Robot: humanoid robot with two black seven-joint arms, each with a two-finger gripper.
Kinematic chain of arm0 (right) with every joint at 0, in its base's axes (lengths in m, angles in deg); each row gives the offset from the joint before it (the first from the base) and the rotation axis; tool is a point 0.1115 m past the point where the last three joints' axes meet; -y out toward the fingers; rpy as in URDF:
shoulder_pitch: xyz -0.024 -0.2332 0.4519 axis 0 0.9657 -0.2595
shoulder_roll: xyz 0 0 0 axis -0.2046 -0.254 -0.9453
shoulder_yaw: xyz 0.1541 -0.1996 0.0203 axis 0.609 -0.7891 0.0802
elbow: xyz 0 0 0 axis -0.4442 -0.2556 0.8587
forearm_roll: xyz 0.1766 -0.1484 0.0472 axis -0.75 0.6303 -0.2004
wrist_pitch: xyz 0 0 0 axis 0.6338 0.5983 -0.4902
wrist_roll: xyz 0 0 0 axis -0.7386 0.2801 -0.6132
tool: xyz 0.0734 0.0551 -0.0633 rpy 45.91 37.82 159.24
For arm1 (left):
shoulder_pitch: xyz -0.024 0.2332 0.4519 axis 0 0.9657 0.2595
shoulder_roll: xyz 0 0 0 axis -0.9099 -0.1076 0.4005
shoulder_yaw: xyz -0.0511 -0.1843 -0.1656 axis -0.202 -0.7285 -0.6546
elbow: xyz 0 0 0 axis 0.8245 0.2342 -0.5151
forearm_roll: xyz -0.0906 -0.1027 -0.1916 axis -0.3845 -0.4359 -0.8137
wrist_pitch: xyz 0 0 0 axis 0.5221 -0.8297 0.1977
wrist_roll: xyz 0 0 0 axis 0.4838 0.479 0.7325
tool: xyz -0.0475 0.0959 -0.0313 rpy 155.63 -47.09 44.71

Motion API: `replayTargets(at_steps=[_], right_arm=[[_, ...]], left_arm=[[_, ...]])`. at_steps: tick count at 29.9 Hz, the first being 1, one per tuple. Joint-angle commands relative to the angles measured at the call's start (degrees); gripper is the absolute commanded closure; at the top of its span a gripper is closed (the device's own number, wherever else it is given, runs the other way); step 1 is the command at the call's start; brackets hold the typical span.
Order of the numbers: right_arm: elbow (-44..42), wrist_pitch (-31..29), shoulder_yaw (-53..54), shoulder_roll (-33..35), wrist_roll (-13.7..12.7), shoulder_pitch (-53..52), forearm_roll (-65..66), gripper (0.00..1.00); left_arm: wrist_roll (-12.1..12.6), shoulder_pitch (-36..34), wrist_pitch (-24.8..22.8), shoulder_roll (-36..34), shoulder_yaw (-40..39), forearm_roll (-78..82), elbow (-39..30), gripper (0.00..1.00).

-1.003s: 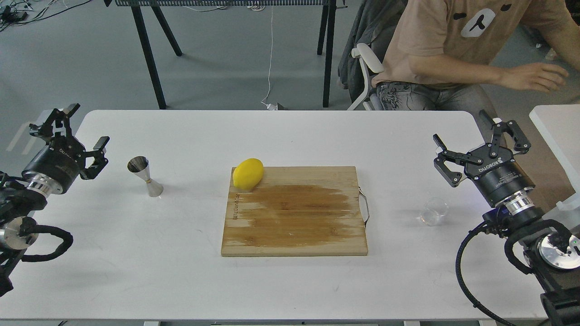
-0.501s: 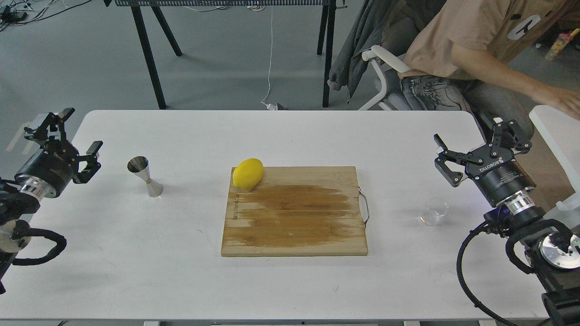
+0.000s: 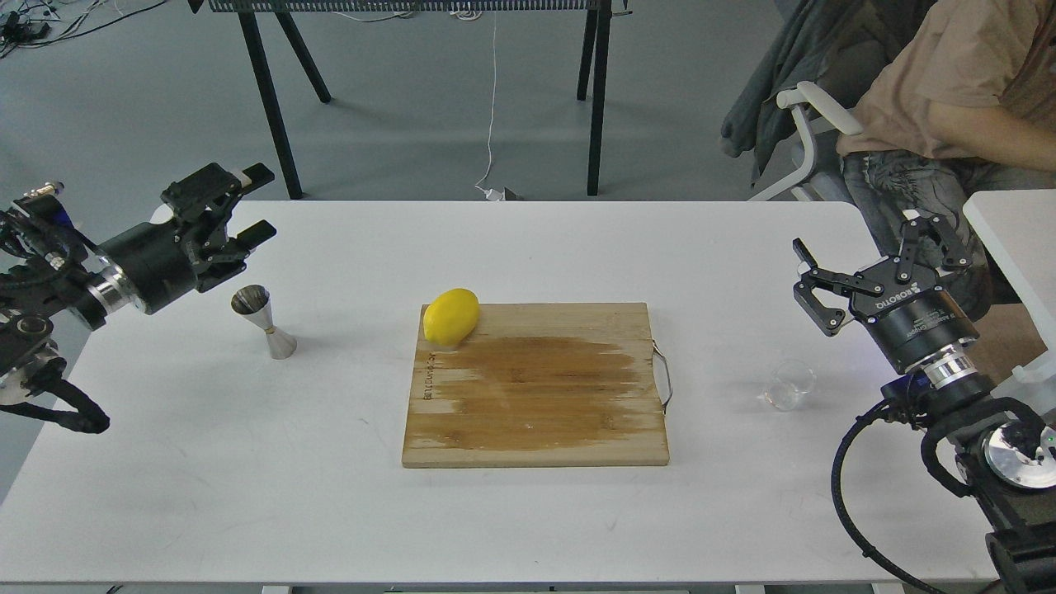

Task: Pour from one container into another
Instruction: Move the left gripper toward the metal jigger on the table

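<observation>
The small clear glass cup (image 3: 789, 385) stands upright on the white table (image 3: 528, 511), right of the board. My right gripper (image 3: 876, 252) hovers behind and to the right of it, open, with nothing between its fingers. The shiny steel jigger (image 3: 264, 321) stands upright on the left part of the table. My left gripper (image 3: 256, 202) is just behind and above the jigger, pointing right, open and empty.
A wooden cutting board (image 3: 536, 384) lies in the table's middle with a yellow lemon (image 3: 451, 316) on its far left corner. A seated person (image 3: 949, 99) and a chair are beyond the far right edge. A second white surface (image 3: 1019, 239) is at the right.
My left arm has swung right and turned, bringing its gripper from the table's left edge to just behind the jigger. The person has shifted to the right. The right gripper barely moved.
</observation>
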Motion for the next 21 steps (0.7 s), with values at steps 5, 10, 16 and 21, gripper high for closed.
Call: replayTargets(at_steps=[5, 10, 16, 21], right_arm=[[-0.34, 0.00, 0.07, -0.01, 0.00, 0.25, 0.00, 0.01], [-0.52, 0.00, 0.16, -0.01, 0.00, 0.25, 0.09, 0.01], [-0.52, 0.00, 0.16, -0.01, 0.00, 0.52, 0.09, 0.01], [-0.43, 0.00, 0.07, -0.01, 0.00, 0.69, 0.09, 0.01]], left_arm=[[0.00, 7.11, 41.03, 0.25, -0.06, 24.12, -6.58, 0.00], [0.00, 14.67, 45.00, 0.17, -1.64, 35.47, -6.85, 0.00], [0.00, 22.84, 45.00, 0.61, -8.05, 45.67, -5.71, 0.00], [0.00, 25.14, 45.00, 2.80, -10.00, 51.39, -0.27, 0.00]])
